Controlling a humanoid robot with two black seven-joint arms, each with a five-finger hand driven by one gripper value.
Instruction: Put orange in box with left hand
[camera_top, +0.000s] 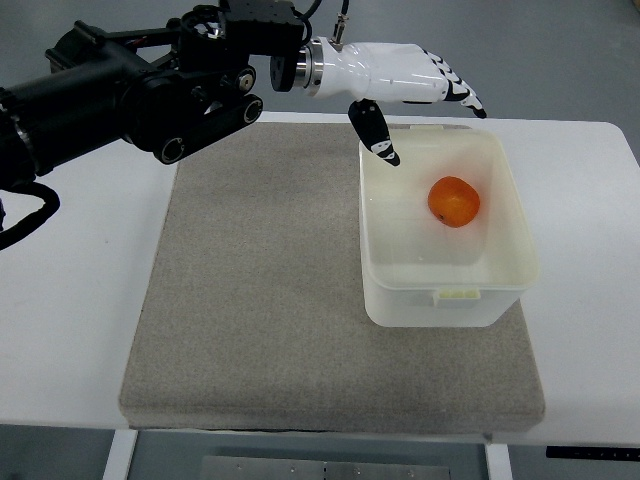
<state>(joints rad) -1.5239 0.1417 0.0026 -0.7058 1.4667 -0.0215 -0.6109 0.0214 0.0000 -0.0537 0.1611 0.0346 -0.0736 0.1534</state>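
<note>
An orange (454, 201) lies inside the white plastic box (385, 290), toward its far right part. My left hand (415, 95), white with black fingertips, hovers over the box's far edge, up and left of the orange. Its fingers are stretched out and its thumb (375, 133) points down, holding nothing. The black left arm (140, 85) reaches in from the upper left. The right arm does not show.
The box stands on the right part of a grey felt mat (250, 290), which covers most of a white table (70, 330). The table's front edge runs along the bottom of the picture.
</note>
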